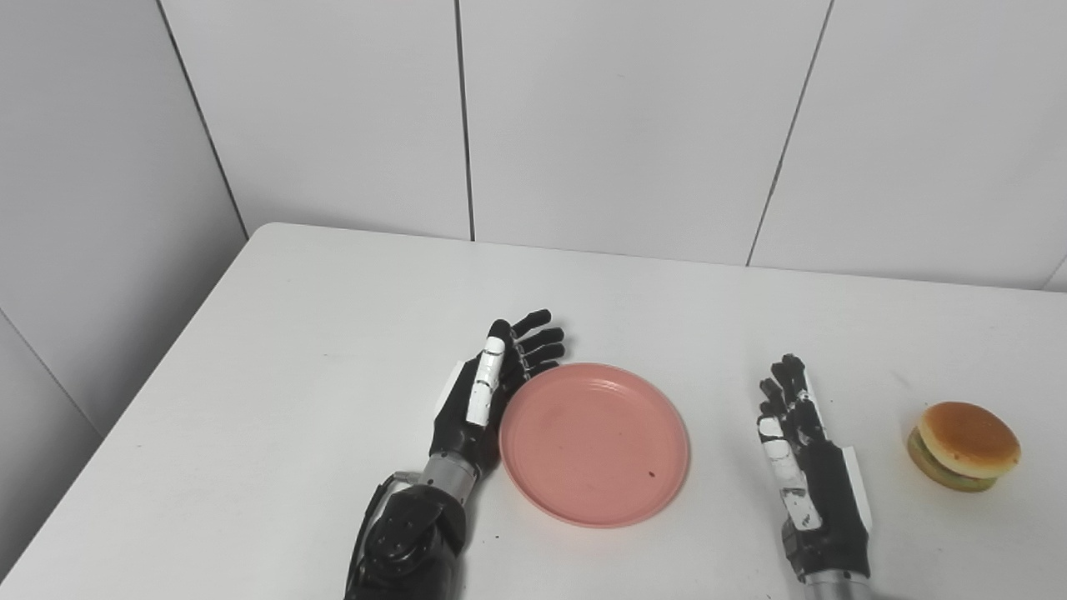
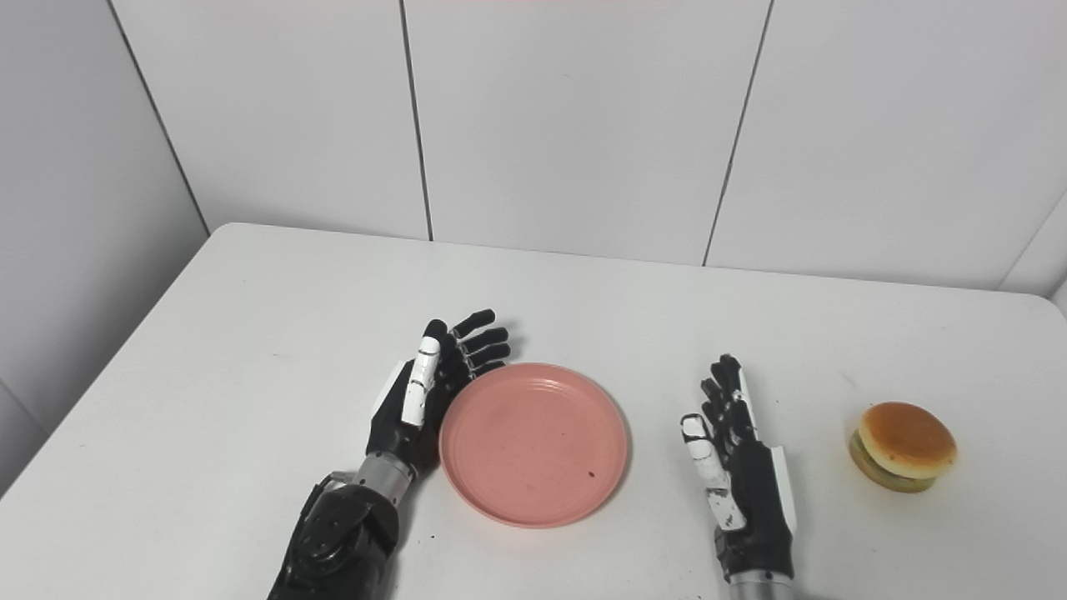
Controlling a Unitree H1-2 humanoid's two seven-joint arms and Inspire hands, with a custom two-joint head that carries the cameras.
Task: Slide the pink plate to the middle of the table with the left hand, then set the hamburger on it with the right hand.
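step: plate slide | left hand [image 1: 492, 392] fingers spread, holding nothing, edge-on against pink plate [image 1: 593, 442] left rim, about mid-worktop | we'd push flat and slow, no tipping | right hand [image 1: 804, 467] open, waiting | hamburger [image 1: 964, 447] sits far right

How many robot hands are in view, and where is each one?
2. The left hand stands open against the pink plate's left rim. The right hand waits open between plate and hamburger. Nothing appears hidden.
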